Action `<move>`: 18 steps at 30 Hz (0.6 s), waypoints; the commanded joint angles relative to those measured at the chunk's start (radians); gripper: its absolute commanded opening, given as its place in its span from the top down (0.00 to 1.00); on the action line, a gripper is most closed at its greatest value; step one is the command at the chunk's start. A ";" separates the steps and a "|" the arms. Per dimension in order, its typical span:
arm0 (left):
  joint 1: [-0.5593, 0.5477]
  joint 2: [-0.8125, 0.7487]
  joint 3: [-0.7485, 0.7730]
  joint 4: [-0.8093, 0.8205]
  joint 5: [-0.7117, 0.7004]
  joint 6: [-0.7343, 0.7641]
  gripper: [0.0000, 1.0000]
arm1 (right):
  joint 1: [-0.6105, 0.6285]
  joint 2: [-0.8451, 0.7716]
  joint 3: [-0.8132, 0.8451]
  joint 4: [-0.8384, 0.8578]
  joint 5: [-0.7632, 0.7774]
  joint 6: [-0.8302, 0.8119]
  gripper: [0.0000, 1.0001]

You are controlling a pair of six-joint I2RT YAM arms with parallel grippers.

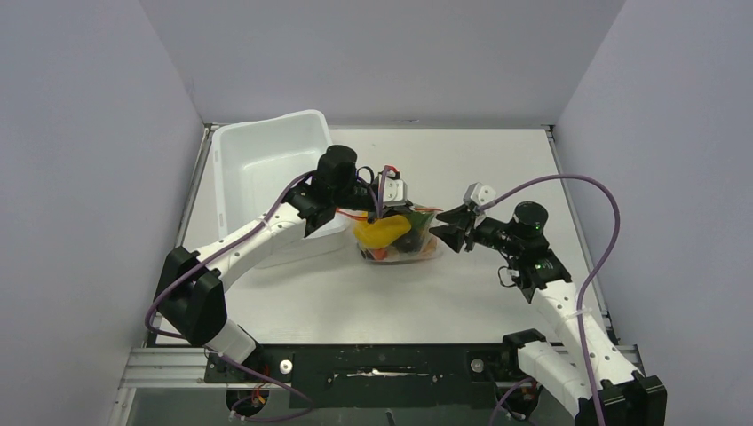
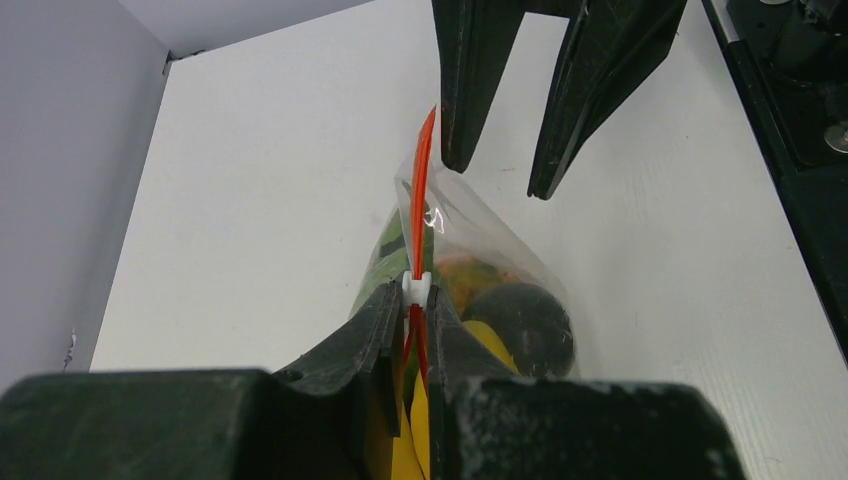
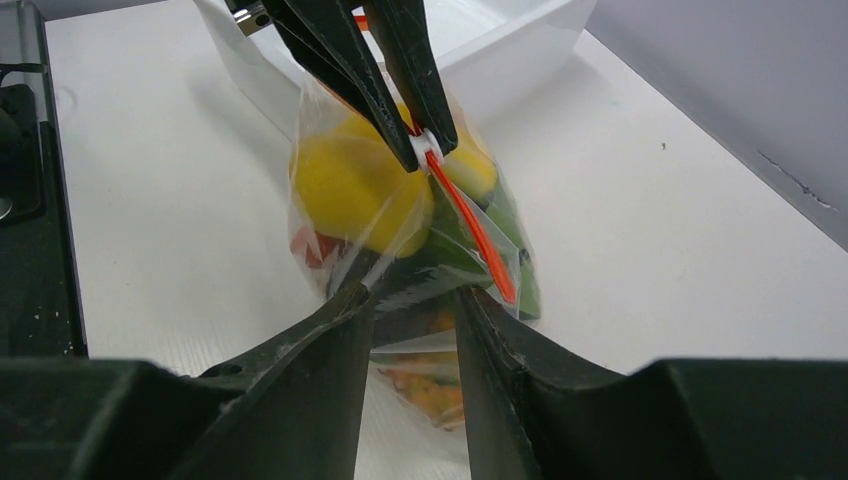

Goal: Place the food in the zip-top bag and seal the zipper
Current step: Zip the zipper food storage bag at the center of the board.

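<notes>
Left pincer (image 2: pixel 416 303) tight on zipper (image 2: pixel 419 205); right pincer (image 2: pixel 497 178) agape.

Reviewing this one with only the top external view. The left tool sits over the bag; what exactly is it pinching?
Observer: The left wrist view shows the left tool shut on the white slider of the red zipper.
Operator: Is the right tool gripping the bag?
Observer: No. In that same view the right tool is open, fingers apart, clamping nothing, just at the bag's end.
Operator: Where along the zipper does the slider sit?
Observer: Partway; the right wrist view shows a stretch of red strip running on from it to the end by the right tool.
</notes>
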State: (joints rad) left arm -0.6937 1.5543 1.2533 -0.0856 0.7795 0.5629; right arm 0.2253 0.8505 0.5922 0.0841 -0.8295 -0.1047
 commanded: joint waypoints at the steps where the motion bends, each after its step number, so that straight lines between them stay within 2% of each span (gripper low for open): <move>1: 0.000 -0.048 0.010 0.070 0.062 0.001 1.00 | 0.019 0.029 0.063 0.045 0.026 -0.032 0.63; 3: 0.000 -0.048 0.007 0.070 0.065 0.001 1.00 | 0.020 0.041 0.078 0.031 0.041 -0.054 0.61; 6: 0.000 -0.048 0.006 0.069 0.066 0.003 1.00 | 0.021 0.045 0.106 -0.008 0.071 -0.089 0.51; 9: 0.000 -0.048 0.009 0.068 0.069 0.002 1.00 | 0.021 0.029 0.135 -0.059 0.096 -0.118 0.49; 11: -0.001 -0.048 0.009 0.066 0.073 -0.002 1.00 | 0.022 0.020 0.171 -0.116 0.101 -0.140 0.52; 14: -0.001 -0.054 -0.007 0.074 0.076 -0.001 1.00 | 0.022 0.009 0.213 -0.178 0.068 -0.176 0.67; 16: -0.001 -0.055 -0.015 0.087 0.080 -0.004 1.00 | 0.022 0.015 0.220 -0.192 0.061 -0.201 0.69; 18: -0.001 -0.053 -0.012 0.090 0.087 -0.005 1.00 | 0.021 0.038 0.228 -0.199 0.066 -0.211 0.67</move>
State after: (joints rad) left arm -0.6937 1.5539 1.2320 -0.0608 0.7967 0.5610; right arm 0.2432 0.8791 0.7696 -0.0845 -0.7582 -0.2535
